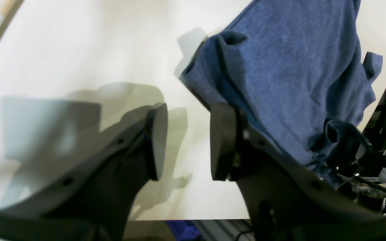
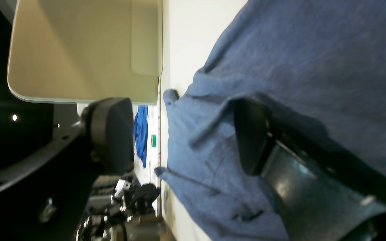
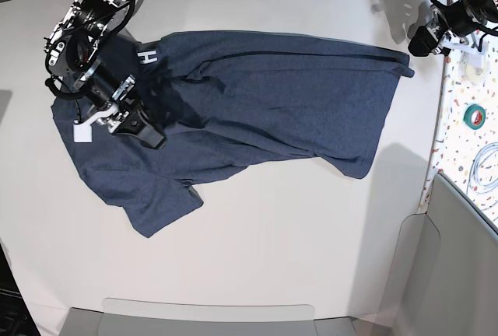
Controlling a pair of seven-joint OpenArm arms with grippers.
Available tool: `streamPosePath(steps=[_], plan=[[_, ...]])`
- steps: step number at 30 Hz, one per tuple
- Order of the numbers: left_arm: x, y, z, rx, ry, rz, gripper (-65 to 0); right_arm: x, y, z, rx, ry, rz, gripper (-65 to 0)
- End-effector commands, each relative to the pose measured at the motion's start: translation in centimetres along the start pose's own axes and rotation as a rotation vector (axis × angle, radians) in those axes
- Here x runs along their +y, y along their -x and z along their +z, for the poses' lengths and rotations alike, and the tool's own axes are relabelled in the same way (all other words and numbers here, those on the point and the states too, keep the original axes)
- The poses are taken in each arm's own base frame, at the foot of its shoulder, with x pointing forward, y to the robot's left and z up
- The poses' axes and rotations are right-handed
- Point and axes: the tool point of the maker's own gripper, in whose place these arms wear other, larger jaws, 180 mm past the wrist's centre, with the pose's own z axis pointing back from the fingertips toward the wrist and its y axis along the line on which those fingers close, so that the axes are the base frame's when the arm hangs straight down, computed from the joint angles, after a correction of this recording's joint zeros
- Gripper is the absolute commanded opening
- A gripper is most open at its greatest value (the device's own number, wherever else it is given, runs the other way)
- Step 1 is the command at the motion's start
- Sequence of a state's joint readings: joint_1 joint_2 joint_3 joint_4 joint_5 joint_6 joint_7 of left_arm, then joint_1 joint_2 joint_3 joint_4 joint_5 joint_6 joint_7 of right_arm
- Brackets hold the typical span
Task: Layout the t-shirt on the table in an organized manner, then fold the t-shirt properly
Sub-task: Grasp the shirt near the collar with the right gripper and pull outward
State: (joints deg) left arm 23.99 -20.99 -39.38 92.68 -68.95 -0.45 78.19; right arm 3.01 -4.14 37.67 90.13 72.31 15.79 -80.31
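The t-shirt (image 3: 257, 110) is spread lengthwise across the far half of the table (image 3: 296, 250), from near its left edge to near its right edge. It is stretched out but not flat: a long ridge runs along its far side, a flap is turned back near the left end so that a white "H" shows, and the lower edge is rumpled. The right gripper (image 3: 136, 122) is seen over the left end with its jaws parted; nothing is pinched. The left gripper (image 1: 188, 144) is held half open and empty beside the shirt's far right corner. Laying out is judged unfinished; no fold has been made.
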Motion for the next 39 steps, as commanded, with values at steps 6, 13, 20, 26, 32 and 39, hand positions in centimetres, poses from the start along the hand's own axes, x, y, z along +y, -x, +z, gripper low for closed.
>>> streamPosePath(steps=[6, 13, 20, 26, 32, 39], plan=[[-0.5, -0.5, 0.5, -0.002, 0.005, -0.028, -43.6, 1.7, -3.1, 0.2, -0.082, -0.056, 0.027, -18.2], [-0.1, 0.4, 0.3, 0.024, -0.004, -0.026, -43.6, -0.7, -5.2, 3.0, -0.176, -0.013, -0.026, -18.2], [-0.1, 0.5, 0.3, 0.025, -0.005, -0.025, -43.6, -2.7, -4.7, 6.6, -0.224, 0.023, -0.067, -18.2], [-0.1, 0.5, 0.3, 0.026, -0.004, -0.025, -43.6, -2.3, -4.8, 8.3, -0.261, -0.023, -0.087, -18.2], [-0.3, 0.9, -0.1, 0.042, -0.001, -0.031, -43.6, -3.5, -1.9, 9.2, -0.217, 0.020, -0.121, -18.3], [-0.3, 0.7, -0.1, 0.036, 0.000, -0.031, -43.6, -3.0, 0.9, 11.1, -0.166, 0.096, -0.069, -18.6]])
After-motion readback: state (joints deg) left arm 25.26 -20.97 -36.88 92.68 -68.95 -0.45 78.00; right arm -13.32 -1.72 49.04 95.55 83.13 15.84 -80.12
